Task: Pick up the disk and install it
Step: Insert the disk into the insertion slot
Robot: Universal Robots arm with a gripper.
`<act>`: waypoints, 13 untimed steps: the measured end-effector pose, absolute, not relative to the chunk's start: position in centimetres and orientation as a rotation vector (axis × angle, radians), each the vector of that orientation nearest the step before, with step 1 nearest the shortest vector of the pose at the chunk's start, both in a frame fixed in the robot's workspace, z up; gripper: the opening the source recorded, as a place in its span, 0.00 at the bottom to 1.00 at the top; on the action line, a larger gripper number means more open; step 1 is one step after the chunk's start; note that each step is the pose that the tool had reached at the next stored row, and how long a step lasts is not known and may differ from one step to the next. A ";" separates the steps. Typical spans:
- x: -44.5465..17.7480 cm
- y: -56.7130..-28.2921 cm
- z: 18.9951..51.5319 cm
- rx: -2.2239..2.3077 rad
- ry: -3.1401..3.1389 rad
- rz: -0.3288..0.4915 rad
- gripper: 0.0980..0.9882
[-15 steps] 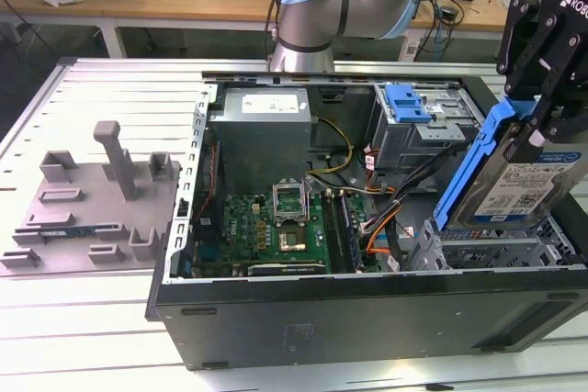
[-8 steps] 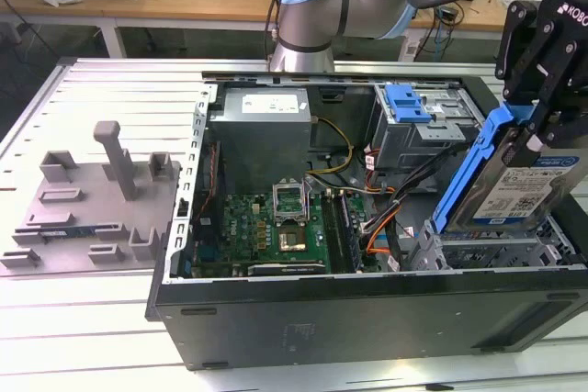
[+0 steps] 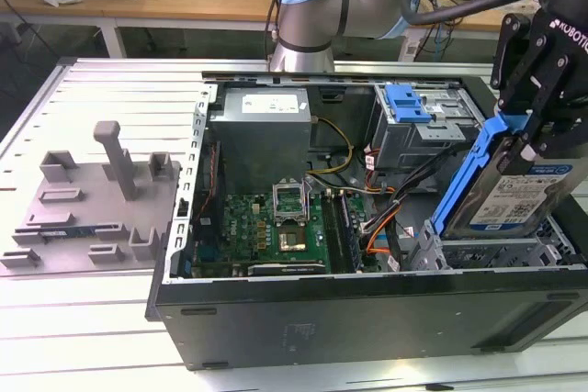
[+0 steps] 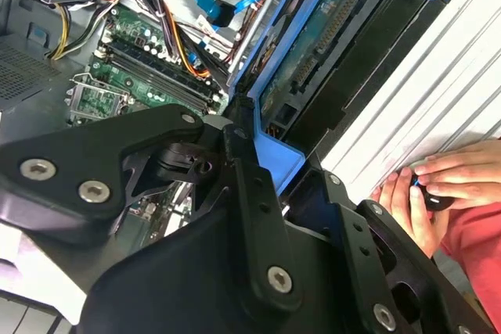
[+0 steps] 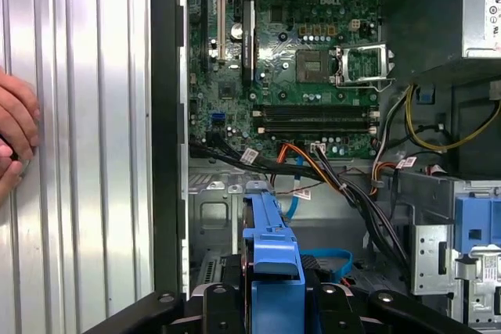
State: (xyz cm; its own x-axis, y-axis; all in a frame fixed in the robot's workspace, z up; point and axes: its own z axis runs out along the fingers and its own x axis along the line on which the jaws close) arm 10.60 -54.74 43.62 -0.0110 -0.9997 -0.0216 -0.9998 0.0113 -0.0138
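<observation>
A: Exterior view first. The gripper [image 3: 536, 135] has its jaws clamped on the disk [image 3: 514, 181], which hangs tilted over the drive cage [image 3: 496, 252] at the near corner of the case [image 3: 367, 314], on the exterior view's right.

B: That tilt is the worry. If the lower edge meets the cage rim off-square, I'd expect it to jam or twist in the grip.

A: Whether it's already inside the cage mouth, I can't tell from here.

B: Second wrist view now. The gripper [image 4: 266, 146] is pinching the blue carrier frame [image 4: 280, 163] at one end only. A hold that short could let the disk [image 4: 325, 33] pivot.

A: And a person's hand [image 4: 438, 185] rests on the table [image 4: 438, 91] just outside the case wall. It's close enough that a slip would matter.

B: First wrist view. The disk [image 5: 274, 260] sits edge-on between the jaws of the gripper [image 5: 274, 299], and the cables [image 5: 337, 181] run between the motherboard [image 5: 305, 60] and the cage. Those could snag or get pinched on the way down.

A: And the look of the thing?

B: A flat silver-grey slab with a white-and-blue label [image 3: 536, 197] on the upper face, a green circuit board underneath and the blue frame round its edges. It looks rigid, with not much to grab besides that frame.
</observation>
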 end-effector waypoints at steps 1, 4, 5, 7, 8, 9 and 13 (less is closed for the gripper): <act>10.6 -54.8 43.4 -2.191 2.216 0.009 0.30; 10.6 -54.9 42.7 -2.191 2.216 0.008 0.30; 10.6 -54.9 42.5 -2.191 2.216 0.008 0.30; 10.6 -54.9 42.3 -2.191 2.216 0.008 0.30; 10.6 -55.0 42.1 -2.191 2.216 0.008 0.30; 10.6 -55.0 41.9 -2.191 2.216 0.008 0.30; 10.6 -55.2 41.0 -2.192 2.216 0.008 0.30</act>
State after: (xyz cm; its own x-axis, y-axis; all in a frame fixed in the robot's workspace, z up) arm 10.60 -55.22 41.04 -0.0108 -0.9997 -0.0217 -0.9998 0.0111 -0.0138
